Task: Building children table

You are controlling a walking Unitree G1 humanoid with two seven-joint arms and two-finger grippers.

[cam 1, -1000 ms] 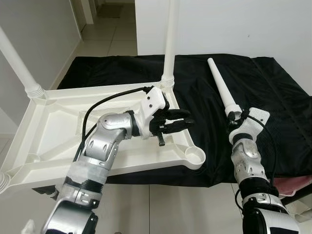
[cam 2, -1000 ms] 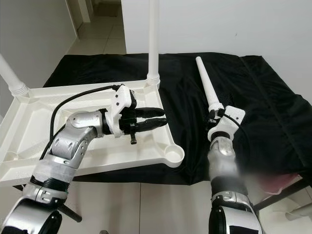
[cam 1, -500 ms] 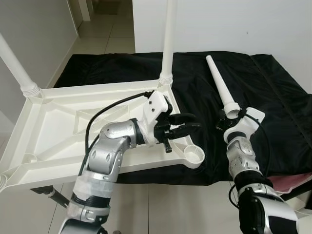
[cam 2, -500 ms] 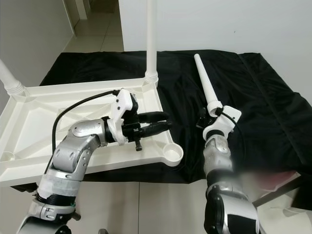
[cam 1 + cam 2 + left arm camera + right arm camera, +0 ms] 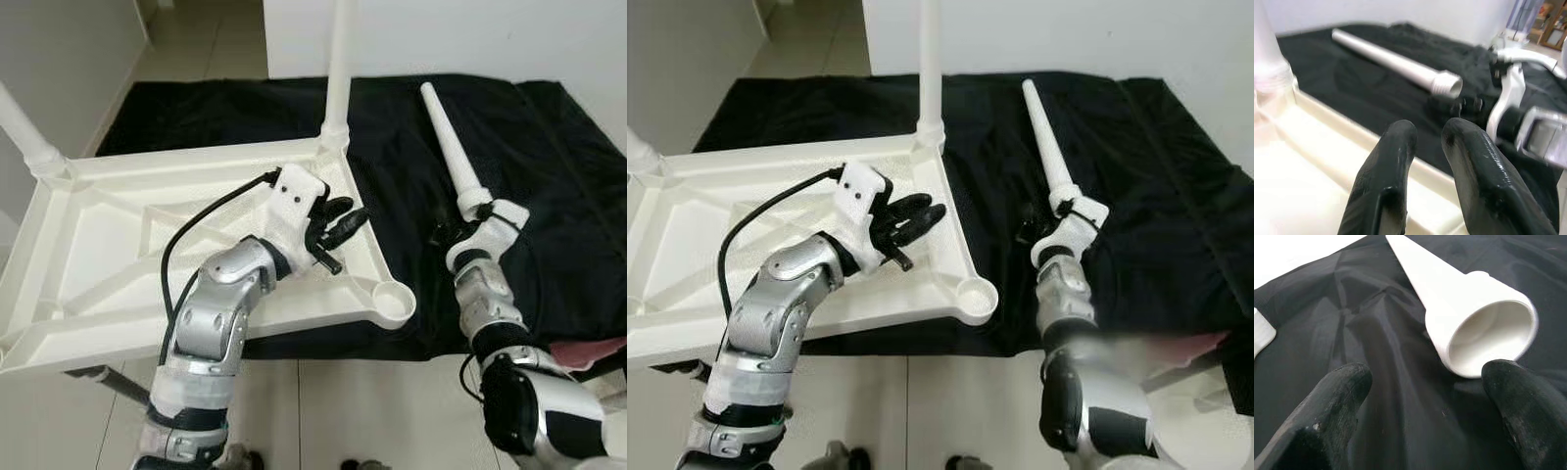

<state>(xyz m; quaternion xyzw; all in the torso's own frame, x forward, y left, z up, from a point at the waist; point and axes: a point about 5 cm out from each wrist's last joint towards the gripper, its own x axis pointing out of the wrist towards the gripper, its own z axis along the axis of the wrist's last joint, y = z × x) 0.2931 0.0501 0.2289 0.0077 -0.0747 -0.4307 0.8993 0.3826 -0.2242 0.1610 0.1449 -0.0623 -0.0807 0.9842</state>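
Right gripper (image 5: 1425, 401), fingers spread wide and empty, faces loose leg (image 5: 449, 149) on the black cloth (image 5: 549, 176) for pickup; left gripper (image 5: 338, 223), nearly closed, empty, steadies the tabletop (image 5: 108, 245) near its vacant corner socket (image 5: 394, 302).

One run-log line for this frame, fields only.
left hand: open, over upturned tabletop | right hand: open, at loose leg wide end | empty corner socket
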